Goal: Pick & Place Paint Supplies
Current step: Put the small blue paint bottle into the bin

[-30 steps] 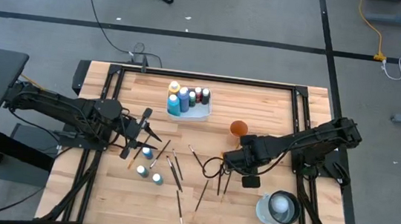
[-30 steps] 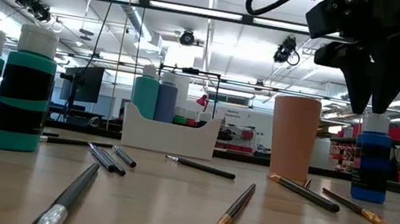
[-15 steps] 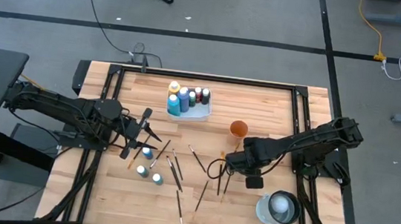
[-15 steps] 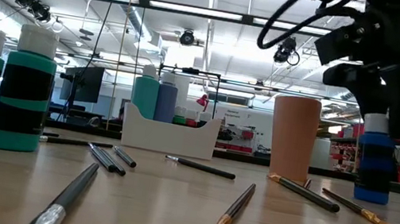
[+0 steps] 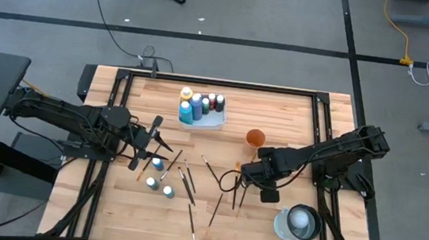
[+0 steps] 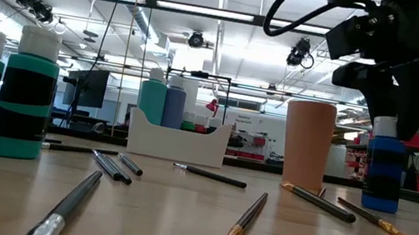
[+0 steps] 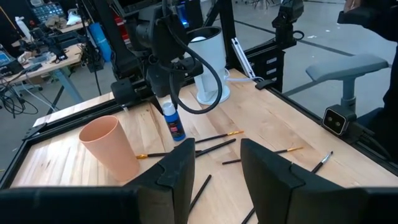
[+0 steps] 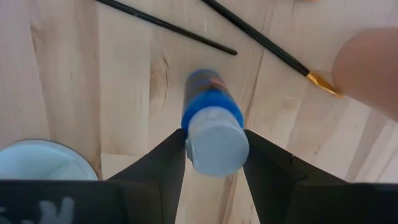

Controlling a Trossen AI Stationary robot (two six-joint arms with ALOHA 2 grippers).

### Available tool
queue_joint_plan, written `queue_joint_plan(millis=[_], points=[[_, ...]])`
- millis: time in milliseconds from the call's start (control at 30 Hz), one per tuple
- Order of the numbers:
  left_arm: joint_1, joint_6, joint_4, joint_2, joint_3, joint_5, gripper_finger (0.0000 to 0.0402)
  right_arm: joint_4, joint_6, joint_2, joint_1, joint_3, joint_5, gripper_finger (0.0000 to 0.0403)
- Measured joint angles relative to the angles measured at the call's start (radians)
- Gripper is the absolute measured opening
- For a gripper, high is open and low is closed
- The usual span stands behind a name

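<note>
My right gripper (image 8: 212, 158) points straight down over the right half of the table (image 5: 294, 120), just beside the orange-brown cup (image 6: 306, 145), with the arm folded low from the right edge. Its two fingers (image 8: 155, 168) sit on either side of the white cap of a blue paint bottle (image 8: 211, 124) but are still open around it, so I am not yet gripping that bottle. In the low view the bottle (image 6: 384, 169) stands upright on the table under my gripper (image 6: 390, 121). It has a blue body, a dark label and a white cap, and it stands near a black-handled paintbrush (image 6: 370, 219) lying flat on the table.

My left gripper (image 5: 156, 139) waits over the left half of the table, fingers parted around nothing, just beside two teal bottles (image 5: 161, 186) that stand among scattered paintbrushes (image 5: 188, 185). From its wrist, the cup (image 7: 111, 146) and the blue bottle (image 7: 174, 124) under my right arm show to the left of its fingers.

The white tray (image 5: 213, 121) near the far edge of the table holds several bottles (image 5: 200, 105) upright: blue, teal, yellow-capped and dark red.
</note>
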Motion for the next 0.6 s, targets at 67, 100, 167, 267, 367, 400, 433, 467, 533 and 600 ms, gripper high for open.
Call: queue_joint_plan(millis=[67,100,167,267,367,400,433,467,533,600], points=[[0.000,0.000,0.000,0.000,0.000,0.000,0.0139,0.015,-0.007,0.000,0.000,0.000,0.000,0.0155],[0.000,0.000,0.000,0.000,0.000,0.000,0.0139,0.020,-0.008,0.000,0.000,0.000,0.001,0.0155],[0.000,0.000,0.000,0.000,0.000,0.000,0.0139,0.029,-0.008,0.000,0.000,0.000,0.001,0.0155],[0.000,0.000,0.000,0.000,0.000,0.000,0.0139,0.037,-0.008,0.000,0.000,0.001,0.002,0.0155],[0.000,0.000,0.000,0.000,0.000,0.000,0.0139,0.036,-0.008,0.000,0.000,0.001,0.001,0.0154],[0.000,0.000,0.000,0.000,0.000,0.000,0.0139,0.036,-0.004,0.000,-0.001,0.001,-0.005,0.0152],[0.000,0.000,0.000,0.000,0.000,0.000,0.0139,0.036,0.001,0.000,-0.005,0.001,-0.020,0.0149],[0.000,0.000,0.000,0.000,0.000,0.000,0.0139,0.037,0.012,0.000,-0.007,0.001,-0.034,0.0144],[0.000,0.000,0.000,0.000,0.000,0.000,0.0139,0.039,0.033,0.000,-0.016,0.001,-0.054,0.0131],[0.000,0.000,0.000,0.000,0.000,0.000,0.0139,0.042,0.044,-0.001,-0.027,0.002,-0.072,0.0119]])
